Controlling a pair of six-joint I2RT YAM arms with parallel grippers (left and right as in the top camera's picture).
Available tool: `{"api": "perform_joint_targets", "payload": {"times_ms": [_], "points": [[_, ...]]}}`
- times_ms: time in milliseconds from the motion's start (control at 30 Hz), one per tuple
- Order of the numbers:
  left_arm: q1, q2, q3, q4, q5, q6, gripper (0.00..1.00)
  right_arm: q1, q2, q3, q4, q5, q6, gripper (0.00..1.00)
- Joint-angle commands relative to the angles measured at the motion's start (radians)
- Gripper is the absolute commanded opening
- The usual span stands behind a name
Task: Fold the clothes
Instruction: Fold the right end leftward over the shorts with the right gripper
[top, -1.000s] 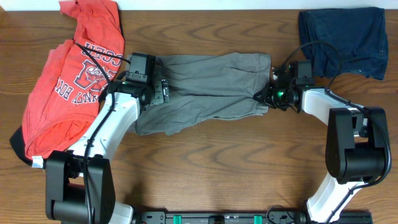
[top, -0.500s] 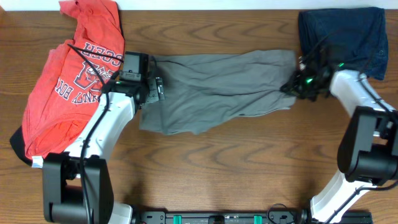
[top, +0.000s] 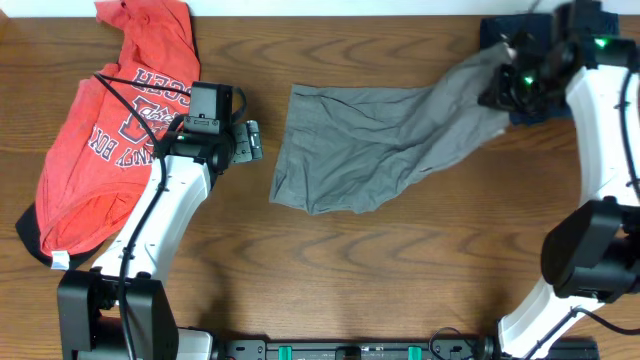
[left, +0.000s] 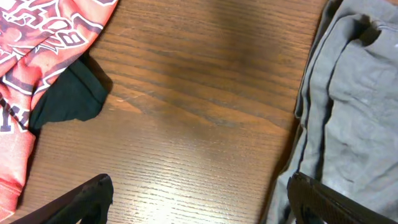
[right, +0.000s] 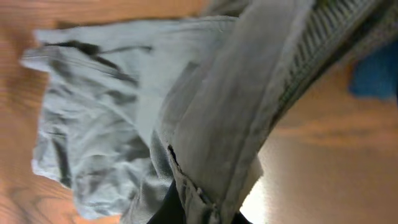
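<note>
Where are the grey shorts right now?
In the overhead view, the grey shorts lie mid-table, just right of the open left gripper. Their right end is pinched by the right gripper beside the navy garment.

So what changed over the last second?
The right gripper, shut on the shorts, swung right and toward the far edge, over the navy garment. That lifted its end of the shorts and dragged them right. The left gripper, open, eased slightly left, and the shorts pulled clear of it. The red T-shirt stayed put.
</note>
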Motion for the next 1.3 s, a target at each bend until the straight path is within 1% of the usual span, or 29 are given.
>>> {"api": "perform_joint_targets", "payload": {"times_ms": [0, 233, 367, 667, 833, 867, 933, 967, 1000, 1033, 1067, 1267], "points": [[0.000, -0.003, 0.002, -0.003, 0.003, 0.012, 0.91, 0.120, -0.040, 0.049, 0.012, 0.000, -0.024, 0.01], [0.000, -0.003, 0.002, -0.003, 0.003, 0.012, 0.91, 0.345, -0.005, 0.045, 0.079, 0.109, 0.055, 0.01], [0.000, -0.003, 0.002, -0.003, 0.003, 0.012, 0.91, 0.454, 0.055, 0.043, 0.115, 0.146, 0.088, 0.01], [0.000, -0.003, 0.002, -0.003, 0.003, 0.012, 0.91, 0.599, 0.234, 0.043, 0.196, 0.123, 0.103, 0.01], [0.000, -0.003, 0.002, -0.003, 0.003, 0.012, 0.91, 0.668, 0.291, 0.043, 0.259, 0.105, 0.109, 0.01], [0.000, -0.003, 0.002, -0.003, 0.003, 0.012, 0.91, 0.681, 0.295, 0.043, 0.270, 0.104, 0.114, 0.03], [0.000, -0.003, 0.002, -0.003, 0.003, 0.012, 0.91, 0.699, 0.296, 0.043, 0.293, 0.093, 0.114, 0.20], [0.000, -0.003, 0.002, -0.003, 0.003, 0.012, 0.91, 0.708, 0.296, 0.043, 0.308, 0.087, 0.114, 0.45], [0.000, -0.003, 0.002, -0.003, 0.003, 0.012, 0.91, 0.713, 0.296, 0.044, 0.315, 0.087, 0.114, 0.63], [0.000, -0.003, 0.002, -0.003, 0.003, 0.012, 0.91, 0.719, 0.296, 0.044, 0.325, 0.087, 0.114, 0.85], [0.000, -0.003, 0.002, -0.003, 0.003, 0.012, 0.91, 0.723, 0.296, 0.047, 0.329, 0.087, 0.114, 0.99], [0.000, -0.003, 0.002, -0.003, 0.003, 0.012, 0.91, 0.696, 0.278, 0.102, 0.275, 0.054, 0.142, 0.99]]}}
